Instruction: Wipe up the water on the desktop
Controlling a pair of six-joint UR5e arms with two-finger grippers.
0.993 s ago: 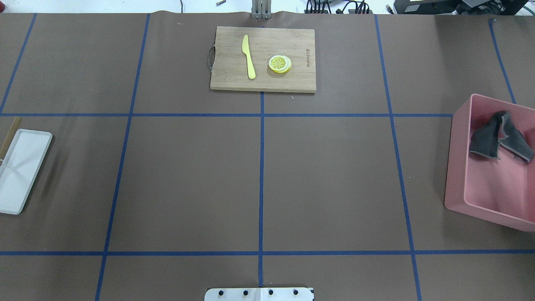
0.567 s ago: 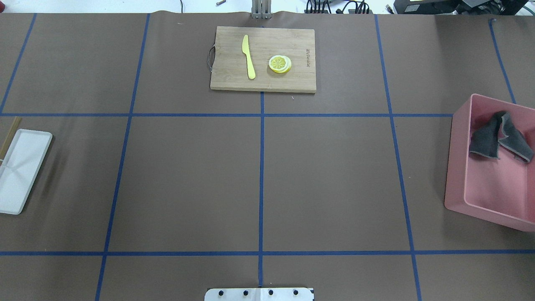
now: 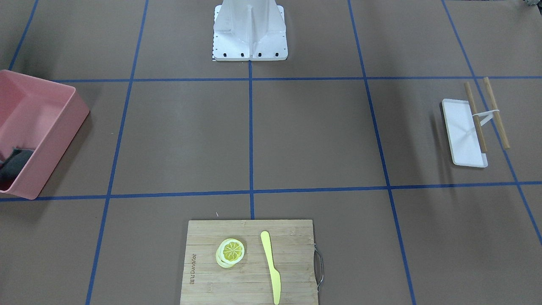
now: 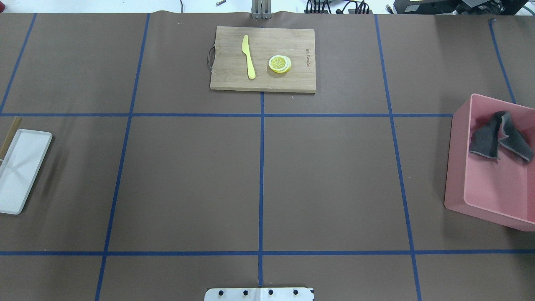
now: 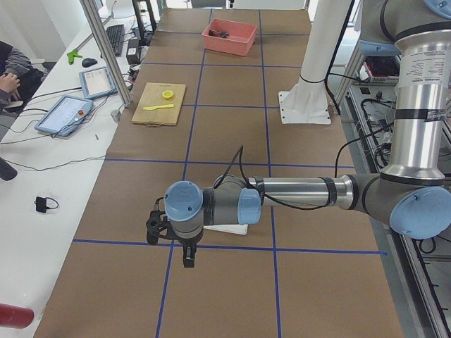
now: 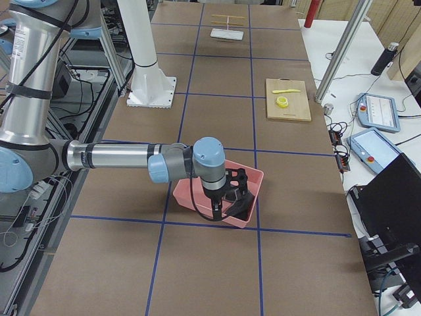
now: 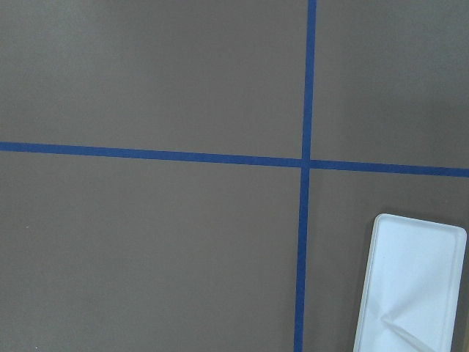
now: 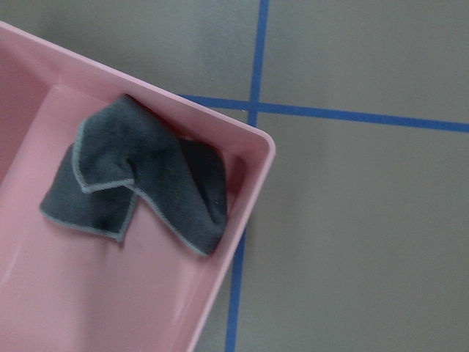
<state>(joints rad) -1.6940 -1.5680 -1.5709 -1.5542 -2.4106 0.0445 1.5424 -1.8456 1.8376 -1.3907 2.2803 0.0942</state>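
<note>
The desktop is a brown top marked with blue tape lines; I see no water on it. A crumpled grey cloth lies in the pink bin at the right edge, and it also shows in the right wrist view. My right gripper hangs over the bin above the cloth; it is open. My left gripper hovers over the desktop beside the white tray; it is open too. Neither wrist view shows fingers.
A white tray with two wooden sticks across it lies at the left edge. A bamboo cutting board with a yellow knife and lemon slices sits at the far middle. The robot base plate is at the near edge.
</note>
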